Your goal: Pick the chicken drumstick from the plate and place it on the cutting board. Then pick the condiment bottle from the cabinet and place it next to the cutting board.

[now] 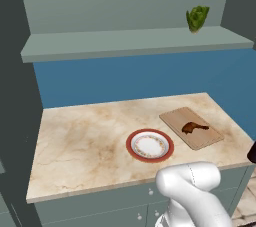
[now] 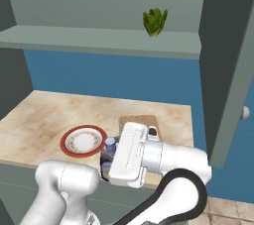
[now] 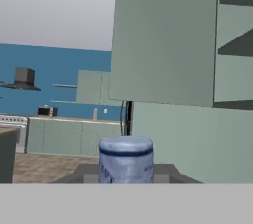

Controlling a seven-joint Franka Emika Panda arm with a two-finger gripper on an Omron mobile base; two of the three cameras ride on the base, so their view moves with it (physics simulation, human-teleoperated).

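Pale blue-grey marks the cap of the condiment bottle (image 3: 126,158), held between the nearly closed fingers of the gripper (image 2: 108,157) just off the near edge of the cutting board (image 1: 176,120); risk, as judged: a tilted release topples it, or a low pass knocks the plate (image 1: 149,145) beside the board. Count: one bottle; one chicken drumstick (image 1: 193,128) on the board; one plate; one board; one leafy vegetable (image 1: 197,18) on the cabinet (image 1: 135,41) shelf above the board.
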